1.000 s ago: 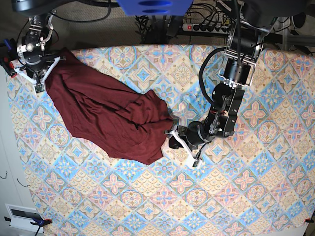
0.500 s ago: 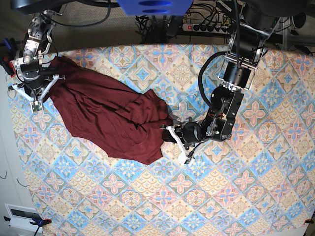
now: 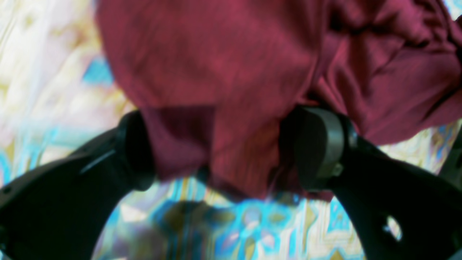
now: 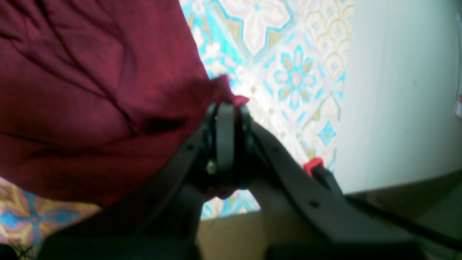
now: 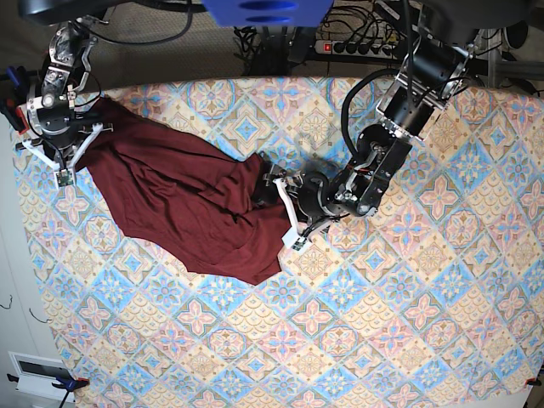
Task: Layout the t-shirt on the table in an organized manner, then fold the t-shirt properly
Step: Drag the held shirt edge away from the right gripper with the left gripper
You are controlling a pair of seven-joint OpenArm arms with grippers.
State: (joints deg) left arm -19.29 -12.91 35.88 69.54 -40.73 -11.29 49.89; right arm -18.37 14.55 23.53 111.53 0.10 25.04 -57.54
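The dark maroon t-shirt [image 5: 183, 204] lies crumpled in a slanted heap on the left half of the table [image 5: 408, 323]. My right gripper [image 5: 65, 160] is at the shirt's upper left corner; in the right wrist view it [image 4: 225, 112] is shut on an edge of the shirt [image 4: 90, 94]. My left gripper [image 5: 286, 209] is at the shirt's right edge. In the left wrist view it [image 3: 223, 155] is open, with a fold of the shirt [image 3: 223, 72] lying between the two fingers [image 3: 317, 144].
The table's left edge runs close to my right gripper, with a red clamp [image 4: 313, 164] on it. A power strip [image 5: 357, 47] and cables lie behind the table's far edge. A white box [image 5: 38, 374] sits beyond the front left corner.
My left gripper has moved up and left from beside the shirt's lower right edge onto that edge, with cloth now between its fingers. My right gripper has shifted slightly, still gripping the corner.
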